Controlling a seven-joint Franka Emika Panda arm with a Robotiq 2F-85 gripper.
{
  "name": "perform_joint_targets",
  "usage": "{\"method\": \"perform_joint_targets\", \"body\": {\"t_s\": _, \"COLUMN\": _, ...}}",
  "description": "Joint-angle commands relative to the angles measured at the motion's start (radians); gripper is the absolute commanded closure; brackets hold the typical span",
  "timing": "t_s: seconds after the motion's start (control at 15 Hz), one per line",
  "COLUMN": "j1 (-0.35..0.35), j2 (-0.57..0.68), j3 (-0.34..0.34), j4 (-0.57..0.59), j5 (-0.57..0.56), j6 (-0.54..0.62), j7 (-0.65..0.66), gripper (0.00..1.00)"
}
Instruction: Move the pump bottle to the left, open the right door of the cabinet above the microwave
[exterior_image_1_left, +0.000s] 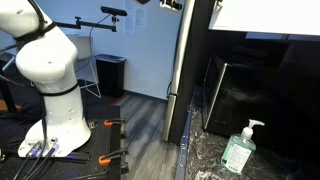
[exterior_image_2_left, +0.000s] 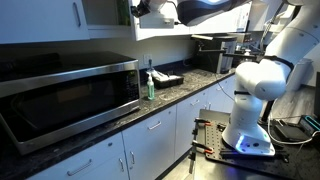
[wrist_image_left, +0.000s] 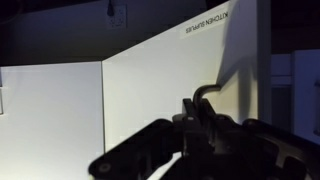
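Standing on the speckled dark granite counter (exterior_image_1_left: 205, 165), the small translucent pale-green pump bottle with a white pump head (exterior_image_1_left: 239, 150) sits just in front of the large black glossy microwave (exterior_image_1_left: 275, 95) in an exterior view. Only here does a black bin (exterior_image_1_left: 110, 74) show.

From the opposite side, an exterior view shows the bottle beside the microwave's end, below the white wall cabinet (exterior_image_2_left: 40, 20). The dark gripper (exterior_image_2_left: 143, 10) is up at cabinet height.

Only the wrist view shows readable writing: a small label (wrist_image_left: 205, 25) reading "KITCHEN SUPPLIES", upside down, on the flat white right door (wrist_image_left: 170, 80), which stands angled against its neighbouring white door (wrist_image_left: 50, 120). The claw is clamped on the thin silver bar handle (wrist_image_left: 205, 93).
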Motion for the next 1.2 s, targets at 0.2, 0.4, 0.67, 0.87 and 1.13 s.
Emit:
{"method": "perform_joint_targets", "body": {"t_s": 0.2, "j1": 0.008, "j2": -0.095, "j3": 0.009, "j4": -0.077, "j5": 0.024, "j6": -0.137, "j7": 0.048, "gripper": 0.97}}
{"method": "perform_joint_targets", "body": {"t_s": 0.4, "j1": 0.013, "j2": -0.11, "j3": 0.015, "j4": -0.086, "j5": 0.033, "j6": -0.174, "j7": 0.045, "gripper": 0.97}}
{"method": "perform_joint_targets", "body": {"t_s": 0.67, "j1": 0.019, "j2": -0.119, "j3": 0.021, "j4": -0.092, "j5": 0.036, "j6": -0.201, "j7": 0.049, "gripper": 0.97}}
{"method": "perform_joint_targets", "body": {"t_s": 0.87, "j1": 0.02, "j2": -0.122, "j3": 0.022, "j4": -0.095, "j5": 0.039, "j6": -0.204, "j7": 0.048, "gripper": 0.92}}
{"method": "perform_joint_targets", "body": {"t_s": 1.13, "j1": 0.025, "j2": -0.12, "j3": 0.019, "j4": -0.096, "j5": 0.036, "j6": -0.2, "j7": 0.061, "gripper": 0.51}}
